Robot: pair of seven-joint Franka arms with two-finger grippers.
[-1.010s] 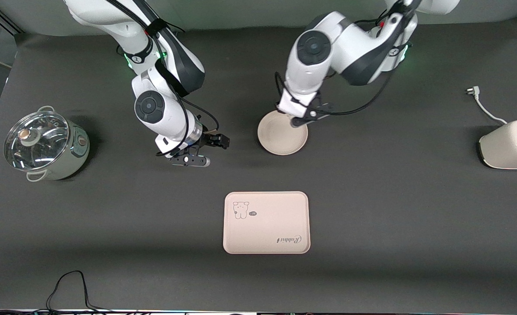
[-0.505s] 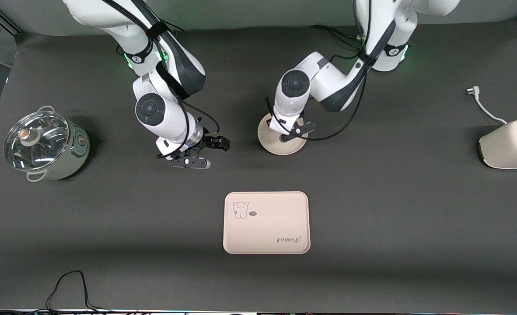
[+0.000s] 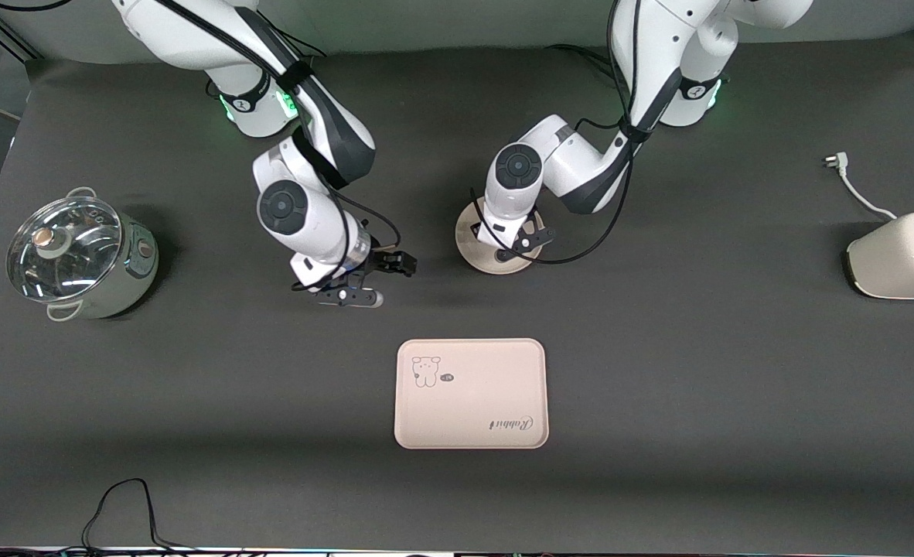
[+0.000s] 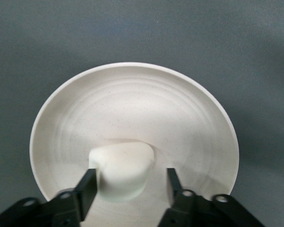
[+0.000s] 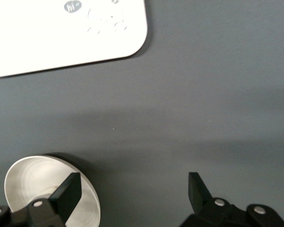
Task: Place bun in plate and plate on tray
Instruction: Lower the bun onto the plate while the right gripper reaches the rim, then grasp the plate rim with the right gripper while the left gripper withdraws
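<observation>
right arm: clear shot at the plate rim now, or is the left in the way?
Probably not yet. The left gripper hangs open low over the plate, around the bun. The open right gripper hovers over bare table beside the plate, but the left arm covers part of the rim.

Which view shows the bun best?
Left wrist view: the bun lies in the plate between the left gripper's open fingers. In the front view the left arm hides it; the right wrist view shows only a bit of it.
</observation>
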